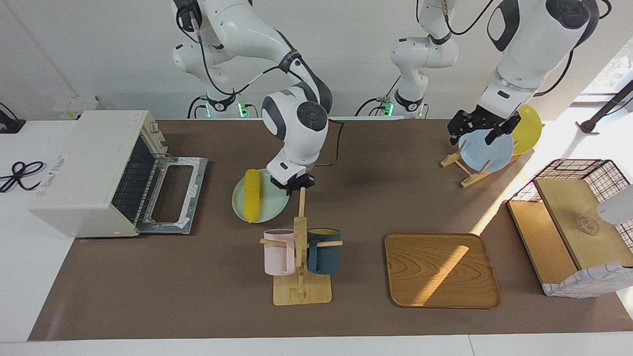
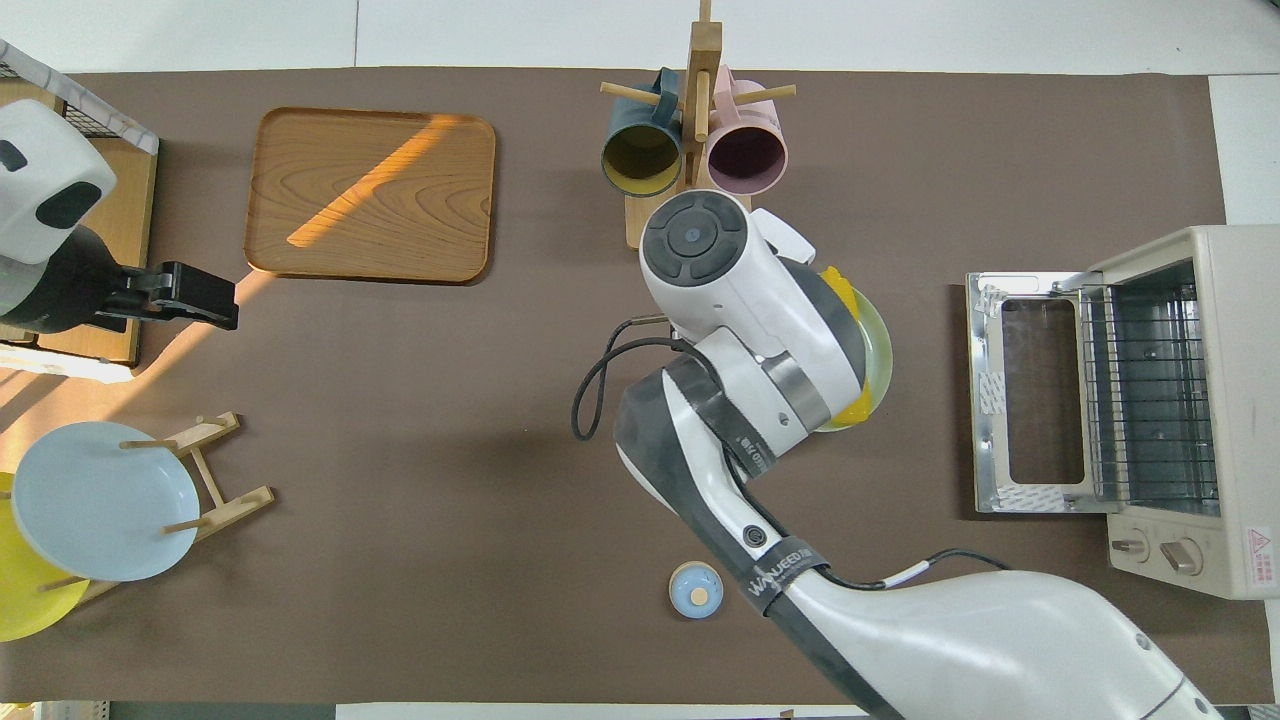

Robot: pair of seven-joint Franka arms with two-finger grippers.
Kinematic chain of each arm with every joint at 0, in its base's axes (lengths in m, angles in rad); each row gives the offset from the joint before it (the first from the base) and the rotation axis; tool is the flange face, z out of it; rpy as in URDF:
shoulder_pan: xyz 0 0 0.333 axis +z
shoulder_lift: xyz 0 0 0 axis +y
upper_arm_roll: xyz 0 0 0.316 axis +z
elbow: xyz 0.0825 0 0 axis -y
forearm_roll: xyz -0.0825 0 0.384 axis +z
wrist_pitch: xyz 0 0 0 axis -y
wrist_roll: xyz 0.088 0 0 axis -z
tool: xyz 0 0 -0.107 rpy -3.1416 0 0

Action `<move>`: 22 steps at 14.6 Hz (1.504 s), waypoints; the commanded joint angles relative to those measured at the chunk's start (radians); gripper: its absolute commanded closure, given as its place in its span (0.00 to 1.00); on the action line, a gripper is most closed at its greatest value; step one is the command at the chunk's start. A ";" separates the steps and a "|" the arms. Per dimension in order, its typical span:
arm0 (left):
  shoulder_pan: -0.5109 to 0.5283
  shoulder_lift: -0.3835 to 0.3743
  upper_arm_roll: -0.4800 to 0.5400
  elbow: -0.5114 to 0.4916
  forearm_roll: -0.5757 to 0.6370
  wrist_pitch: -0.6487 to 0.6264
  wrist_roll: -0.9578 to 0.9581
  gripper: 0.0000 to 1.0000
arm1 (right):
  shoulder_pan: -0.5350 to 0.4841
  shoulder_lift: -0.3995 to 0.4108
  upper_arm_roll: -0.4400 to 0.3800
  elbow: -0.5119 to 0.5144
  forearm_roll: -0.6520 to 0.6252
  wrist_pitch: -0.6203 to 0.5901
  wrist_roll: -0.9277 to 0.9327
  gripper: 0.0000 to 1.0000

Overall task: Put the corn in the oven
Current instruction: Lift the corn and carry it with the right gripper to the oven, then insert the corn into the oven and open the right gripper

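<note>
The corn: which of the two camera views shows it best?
The facing view shows it best. There the whole corn lies in plain sight on the pale green plate, beside the right gripper. In the overhead view the right arm covers it, and only two yellow ends show.

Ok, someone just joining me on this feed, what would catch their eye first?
Probably the bright yellow corn lying on a pale green plate, with the right gripper hanging over that plate's edge beside it. Next, the oven at the right arm's end of the table, its door dropped open. The left gripper waits high between the plate rack and the wooden tray.
</note>
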 commanded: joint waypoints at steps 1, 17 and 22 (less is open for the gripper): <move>0.011 -0.014 -0.007 -0.014 -0.010 0.013 0.013 0.00 | -0.079 -0.077 0.008 -0.041 -0.023 -0.072 -0.081 1.00; 0.013 -0.016 -0.007 -0.014 -0.010 0.013 0.013 0.00 | -0.516 -0.272 0.010 -0.394 -0.168 -0.015 -0.503 1.00; 0.013 -0.016 -0.007 -0.014 -0.010 0.013 0.013 0.00 | -0.587 -0.283 0.010 -0.453 -0.168 0.080 -0.598 1.00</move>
